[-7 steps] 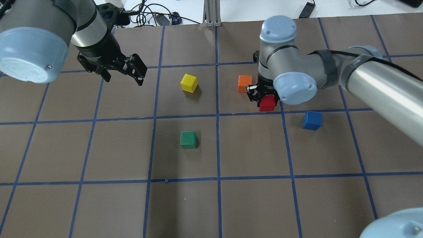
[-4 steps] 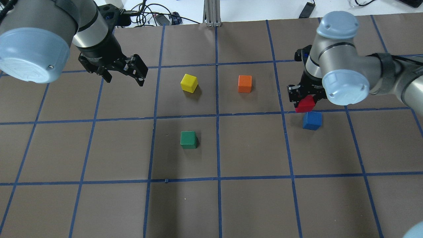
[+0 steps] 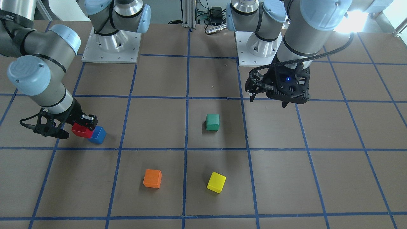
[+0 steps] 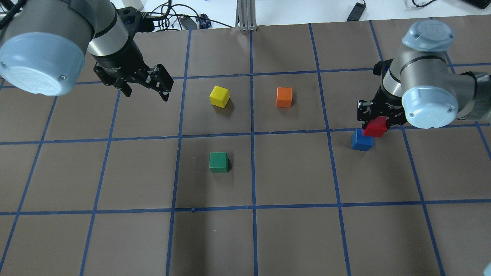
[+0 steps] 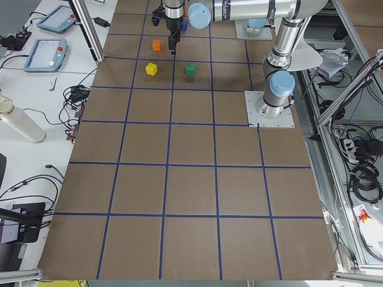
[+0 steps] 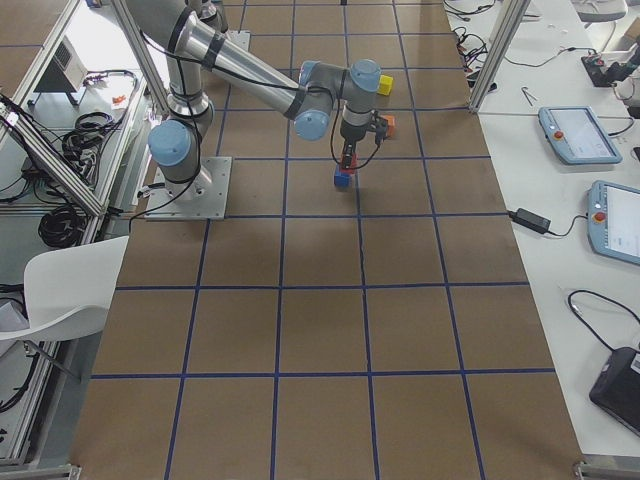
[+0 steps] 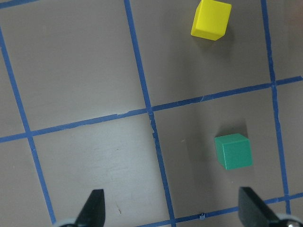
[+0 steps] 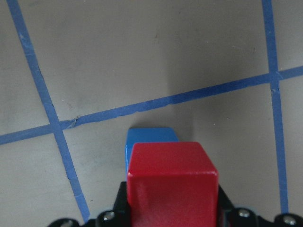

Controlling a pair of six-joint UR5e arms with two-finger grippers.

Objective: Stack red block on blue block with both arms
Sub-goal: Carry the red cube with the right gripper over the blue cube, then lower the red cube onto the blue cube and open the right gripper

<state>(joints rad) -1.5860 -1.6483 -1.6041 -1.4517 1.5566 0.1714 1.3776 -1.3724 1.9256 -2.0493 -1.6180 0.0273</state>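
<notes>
Since a second ago, the right gripper (image 4: 375, 122) has carried the red block (image 8: 171, 182) from beside the orange cube (image 4: 284, 97) across to the blue block (image 8: 150, 139). Its jaws are clamped on the red block, which is held just over the blue block and slightly off-centre, probably to line it up before lowering. The blue block sits on the desk (image 4: 268, 237). The left gripper (image 4: 145, 91) hangs well away from the blue block, jaws apart and empty. The red block hides most of the blue one, so I cannot tell whether they touch.

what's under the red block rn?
The blue block sits below the red block, offset: only its far part shows in the right wrist view. The rest is covered, so whether they touch can't be told. The right gripper grips the red block.
</notes>
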